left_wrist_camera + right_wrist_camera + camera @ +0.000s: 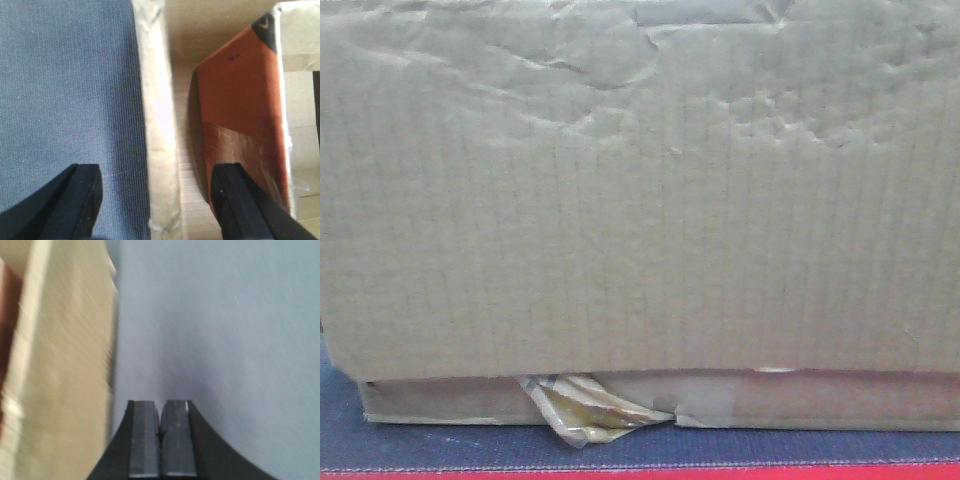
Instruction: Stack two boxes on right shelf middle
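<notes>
In the front view the large creased brown box point(640, 190) fills nearly the whole frame and rests on the thin flat box point(800, 398), whose torn yellowish tape point(582, 408) hangs at its front. Both lie on the dark grey fabric surface point(520, 445). The steel shelf is out of view. My left gripper point(157, 172) is open, and a pale cardboard edge point(157, 100) runs between its fingers without touching them. My right gripper point(160, 405) is shut and empty, just to the right of a pale cardboard side point(60, 365).
The fabric surface has a red front edge point(640, 472). In the left wrist view a reddish-brown cardboard face point(240, 95) stands right of the pale edge, behind the right finger point(240, 205). Grey fabric lies left point(65, 85) and fills most of the right wrist view point(225, 315).
</notes>
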Available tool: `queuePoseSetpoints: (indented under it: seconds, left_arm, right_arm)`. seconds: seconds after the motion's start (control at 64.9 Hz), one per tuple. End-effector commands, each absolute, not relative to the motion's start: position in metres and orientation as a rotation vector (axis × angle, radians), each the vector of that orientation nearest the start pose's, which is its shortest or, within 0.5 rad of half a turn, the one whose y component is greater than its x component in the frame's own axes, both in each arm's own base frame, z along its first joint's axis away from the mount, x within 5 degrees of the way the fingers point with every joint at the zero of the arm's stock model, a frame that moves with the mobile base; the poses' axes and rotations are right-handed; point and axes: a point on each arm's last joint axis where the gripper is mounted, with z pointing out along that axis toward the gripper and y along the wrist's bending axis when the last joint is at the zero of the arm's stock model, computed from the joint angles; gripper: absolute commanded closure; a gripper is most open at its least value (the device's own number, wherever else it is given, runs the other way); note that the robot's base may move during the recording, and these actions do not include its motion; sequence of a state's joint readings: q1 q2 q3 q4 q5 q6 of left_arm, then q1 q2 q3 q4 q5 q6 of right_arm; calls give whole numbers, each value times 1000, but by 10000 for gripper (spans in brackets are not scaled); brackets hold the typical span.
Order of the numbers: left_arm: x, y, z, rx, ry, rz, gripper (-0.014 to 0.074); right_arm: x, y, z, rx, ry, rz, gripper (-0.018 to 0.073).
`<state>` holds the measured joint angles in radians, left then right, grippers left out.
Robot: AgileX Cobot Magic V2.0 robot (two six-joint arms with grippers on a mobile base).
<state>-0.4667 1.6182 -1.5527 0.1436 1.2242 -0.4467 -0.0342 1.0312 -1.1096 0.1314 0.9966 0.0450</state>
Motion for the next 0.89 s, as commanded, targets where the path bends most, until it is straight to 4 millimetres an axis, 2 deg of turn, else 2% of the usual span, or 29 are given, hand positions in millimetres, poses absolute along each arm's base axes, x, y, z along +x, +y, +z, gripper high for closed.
queuePoseSetpoints:
  seconds: [0.0, 0.216, 0.339, 0.416, 0.616, 0.878]
  left_arm:
    - [304, -138, 349, 55, 2741, -53, 228]
    - [304, -138, 349, 56, 2739, -49, 228]
    - [305, -137, 349, 57, 2736, -40, 228]
    - [305, -137, 349, 57, 2736, -40, 228]
    - [305, -137, 349, 58, 2734, -35, 228]
    - [305, -137, 349, 59, 2733, -31, 228]
  right_arm:
    - [200, 5, 387, 150, 2365, 213, 721]
    - [222, 6, 393, 216, 2535, 229, 711]
    - [236, 10, 404, 247, 2553, 108, 711]
    - [244, 22, 410, 213, 2541, 71, 711]
    - [269, 55, 416, 109, 2541, 121, 711]
    - [288, 74, 407, 76, 2575, 132, 708]
